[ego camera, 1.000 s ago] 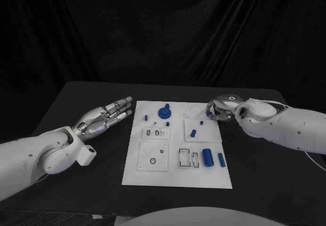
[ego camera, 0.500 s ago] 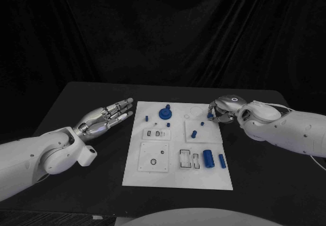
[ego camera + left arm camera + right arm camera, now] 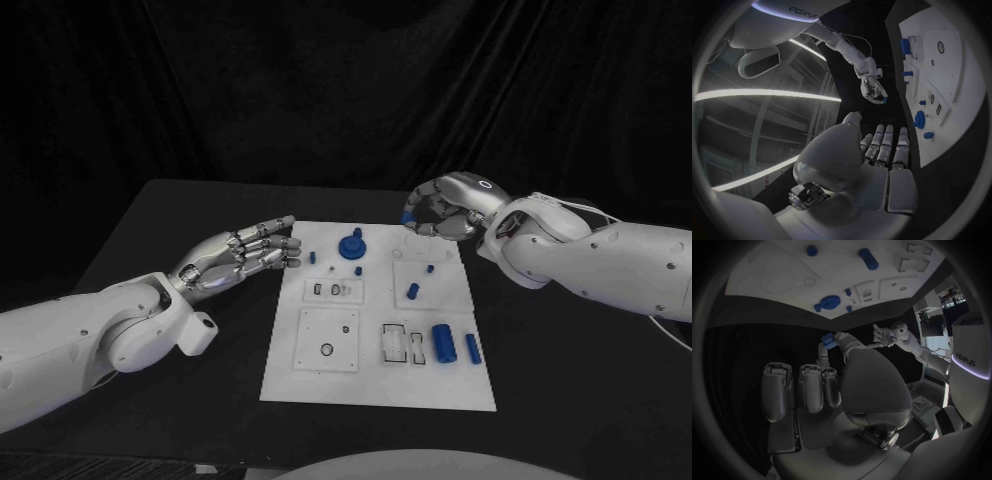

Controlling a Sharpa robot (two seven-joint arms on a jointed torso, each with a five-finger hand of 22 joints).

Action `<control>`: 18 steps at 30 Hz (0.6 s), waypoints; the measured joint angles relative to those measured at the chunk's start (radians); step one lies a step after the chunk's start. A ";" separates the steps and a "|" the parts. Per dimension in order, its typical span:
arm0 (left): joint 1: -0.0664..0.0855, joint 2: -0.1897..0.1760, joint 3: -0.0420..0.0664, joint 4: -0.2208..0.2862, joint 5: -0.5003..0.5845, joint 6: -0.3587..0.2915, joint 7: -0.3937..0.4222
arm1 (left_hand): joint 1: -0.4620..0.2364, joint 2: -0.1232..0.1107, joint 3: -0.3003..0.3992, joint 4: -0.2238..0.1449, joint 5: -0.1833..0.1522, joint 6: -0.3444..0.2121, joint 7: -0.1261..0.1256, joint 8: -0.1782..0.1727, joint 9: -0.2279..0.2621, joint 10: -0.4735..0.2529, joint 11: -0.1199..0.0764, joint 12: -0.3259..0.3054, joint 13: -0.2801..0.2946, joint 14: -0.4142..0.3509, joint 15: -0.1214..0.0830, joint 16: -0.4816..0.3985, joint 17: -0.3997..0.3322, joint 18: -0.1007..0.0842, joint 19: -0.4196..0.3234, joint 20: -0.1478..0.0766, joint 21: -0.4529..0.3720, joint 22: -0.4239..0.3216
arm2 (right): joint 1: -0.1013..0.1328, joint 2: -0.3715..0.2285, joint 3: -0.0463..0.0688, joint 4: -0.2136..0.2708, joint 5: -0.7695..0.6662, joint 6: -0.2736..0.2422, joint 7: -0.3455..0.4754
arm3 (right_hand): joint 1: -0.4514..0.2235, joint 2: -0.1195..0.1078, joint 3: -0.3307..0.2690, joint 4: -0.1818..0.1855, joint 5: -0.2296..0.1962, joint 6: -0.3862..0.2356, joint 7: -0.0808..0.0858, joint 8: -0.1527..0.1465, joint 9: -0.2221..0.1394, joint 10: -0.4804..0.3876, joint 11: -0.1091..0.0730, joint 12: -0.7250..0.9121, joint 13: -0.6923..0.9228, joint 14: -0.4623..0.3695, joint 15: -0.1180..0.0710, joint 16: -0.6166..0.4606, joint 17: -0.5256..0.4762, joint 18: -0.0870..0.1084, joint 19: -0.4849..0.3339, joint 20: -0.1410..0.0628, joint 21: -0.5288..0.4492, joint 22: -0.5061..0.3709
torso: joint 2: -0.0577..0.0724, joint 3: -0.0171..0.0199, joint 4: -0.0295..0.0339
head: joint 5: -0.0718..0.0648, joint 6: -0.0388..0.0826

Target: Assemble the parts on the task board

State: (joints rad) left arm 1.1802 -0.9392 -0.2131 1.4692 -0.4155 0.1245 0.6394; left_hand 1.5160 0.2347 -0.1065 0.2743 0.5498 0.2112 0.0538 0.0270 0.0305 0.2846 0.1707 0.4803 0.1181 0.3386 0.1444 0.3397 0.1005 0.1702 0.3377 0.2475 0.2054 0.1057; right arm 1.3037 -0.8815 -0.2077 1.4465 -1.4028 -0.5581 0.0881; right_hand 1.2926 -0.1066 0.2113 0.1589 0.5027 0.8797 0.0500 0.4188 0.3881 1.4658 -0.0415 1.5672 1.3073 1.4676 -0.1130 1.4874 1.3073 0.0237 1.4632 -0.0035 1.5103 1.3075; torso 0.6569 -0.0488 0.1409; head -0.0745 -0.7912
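A small blue part [image 3: 410, 217] is pinched by the right hand [image 3: 441, 208] above the task board's [image 3: 378, 385] far edge; the left hand [image 3: 238, 254] is held released beside its left edge.

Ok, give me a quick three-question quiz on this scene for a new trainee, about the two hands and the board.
1. Pick one: what is between the fingers of the right hand? A nothing; B a small blue part; C a grey screw.
2. True or false: the left hand holds a blue part.
3. Fill in, near or far: seen from the robot, the right hand is raised by the ___ right corner of the task board.
Key: 1 B; 2 false, its fingers are apart and hold nothing; 3 far.
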 measured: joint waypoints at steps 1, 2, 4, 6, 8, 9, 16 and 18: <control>0.000 0.006 0.000 -0.002 0.000 -0.003 0.001 | 0.004 -0.004 0.011 0.000 0.000 0.000 0.000 0.000 0.000 0.049 0.014 0.060 0.023 0.062 0.010 0.063 0.021 0.000 0.078 0.007 0.047 0.021 | 0.001 0.007 0.000 0.006 0.015 -0.001 0.008 | 0.000 0.000 0.000 0.000 0.000 0.003 0.002 -0.001 -0.001 0.000 0.000 0.000 0.000 -0.002 0.006 0.000 0.000 0.000 0.002 0.003 0.000 0.000 | 0.000 0.0000 0.0000 | 0.001 0.001; 0.000 0.011 0.000 -0.005 0.000 -0.005 0.002 | 0.007 -0.007 0.021 0.002 0.000 0.004 0.004 0.000 0.001 0.115 0.028 0.130 0.052 0.132 0.020 0.136 0.049 0.000 0.153 0.014 0.096 0.043 | 0.002 0.013 0.000 0.012 0.030 -0.001 0.016 | 0.000 0.000 0.000 0.000 0.000 0.007 0.003 -0.001 -0.004 0.002 0.003 0.000 0.000 -0.002 0.009 0.000 0.000 0.000 0.004 0.004 0.000 0.000 | 0.000 0.0000 0.0000 | 0.002 0.002; 0.000 0.024 0.000 -0.011 0.000 -0.010 0.002 | 0.016 -0.016 0.036 0.006 0.000 0.013 0.012 0.004 0.001 0.215 0.040 0.235 0.101 0.230 0.027 0.261 0.102 0.000 0.250 0.019 0.171 0.079 | 0.002 0.026 0.000 0.022 0.060 0.000 0.031 | 0.000 0.000 0.000 0.000 0.000 0.007 0.003 -0.002 -0.005 0.000 0.007 0.000 0.000 -0.002 0.009 0.000 0.000 0.000 0.001 0.006 0.000 0.000 | 0.000 0.0001 0.0002 | 0.003 0.004; 0.000 0.040 0.000 -0.021 0.000 -0.012 0.000 | 0.016 -0.016 0.048 0.011 0.000 0.019 0.019 0.004 0.003 0.298 0.033 0.329 0.152 0.310 0.023 0.387 0.162 0.000 0.339 0.018 0.246 0.118 | -0.002 0.036 0.000 0.030 0.087 0.004 0.045 | 0.000 0.000 0.000 0.000 0.000 0.007 0.003 -0.007 -0.005 0.000 0.007 0.000 0.000 -0.002 0.016 0.000 0.000 0.000 0.004 0.011 0.000 0.000 | 0.000 0.0001 0.0003 | 0.004 0.005; 0.000 0.055 0.000 -0.028 0.000 -0.012 -0.004 | 0.013 -0.036 0.075 0.013 0.003 0.033 0.025 0.004 0.003 0.347 0.001 0.465 0.252 0.342 -0.007 0.590 0.275 0.000 0.412 -0.009 0.350 0.182 | -0.009 0.046 0.000 0.035 0.107 0.009 0.056 | 0.000 0.000 0.000 0.000 0.000 0.009 0.005 -0.009 -0.006 0.000 0.007 0.000 0.000 -0.002 0.016 0.000 0.000 0.000 0.004 0.011 0.000 0.000 | 0.000 0.0001 0.0004 | 0.006 0.006; 0.000 0.062 0.000 -0.032 0.000 -0.012 -0.007 | 0.005 -0.044 0.086 0.011 0.005 0.050 0.031 0.008 0.005 0.359 -0.014 0.553 0.322 0.351 -0.023 0.707 0.348 0.000 0.431 -0.025 0.411 0.225 | -0.013 0.051 0.000 0.037 0.116 0.013 0.061 | 0.000 0.000 0.000 0.000 0.000 0.010 0.007 -0.010 -0.006 0.000 0.007 0.000 0.000 -0.002 0.016 0.000 0.000 0.000 0.004 0.011 0.000 0.000 | 0.000 0.0001 0.0004 | 0.006 0.006; 0.000 0.095 0.000 -0.052 -0.001 -0.018 -0.031 | -0.046 -0.106 0.226 0.011 0.005 0.231 0.073 0.046 0.024 1.140 -0.055 1.088 1.188 1.103 -0.080 1.228 1.198 -0.073 0.653 -0.104 1.119 0.961 | -0.039 0.086 -0.001 0.046 0.163 0.051 0.094 | 0.000 0.000 0.000 0.000 -0.001 0.010 0.007 -0.016 -0.008 0.000 0.014 0.000 0.000 -0.002 0.023 -0.004 0.000 0.000 0.000 0.014 0.000 0.000 | 0.001 0.0004 0.0008 | 0.011 0.003; 0.000 0.101 0.000 -0.057 -0.001 -0.023 -0.038 | -0.055 -0.116 0.250 0.009 0.005 0.258 0.078 0.058 0.027 1.160 -0.068 1.091 1.190 1.122 -0.093 1.228 1.206 -0.089 0.779 -0.112 1.213 1.106 | -0.045 0.097 -0.001 0.046 0.172 0.062 0.101 | 0.000 0.000 0.000 0.000 -0.001 0.010 0.007 -0.017 -0.009 0.000 0.014 0.000 0.000 -0.002 0.023 -0.004 0.000 0.000 0.002 0.017 0.000 0.000 | 0.001 0.0003 0.0008 | 0.012 0.002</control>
State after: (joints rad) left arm 1.1803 -0.8383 -0.2130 1.4121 -0.4161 0.1019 0.6014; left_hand 1.4605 0.1187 0.1432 0.2838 0.5550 0.4697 0.1321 0.0855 0.0575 1.4447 0.1024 1.5714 1.3082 1.4605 0.0516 1.5682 1.3069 0.0812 1.1171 0.1360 1.4186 1.2121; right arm 1.2586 -0.7848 -0.2083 1.4925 -1.2312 -0.4958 0.1892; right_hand 1.2928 -0.1068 0.2112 0.1589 0.5016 0.8898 0.0568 0.4016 0.3794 1.4660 -0.0271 1.5672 1.3073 1.4659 -0.0902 1.4830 1.3073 0.0236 1.4655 0.0132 1.5102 1.3074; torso 0.6581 -0.0485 0.1417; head -0.0622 -0.7896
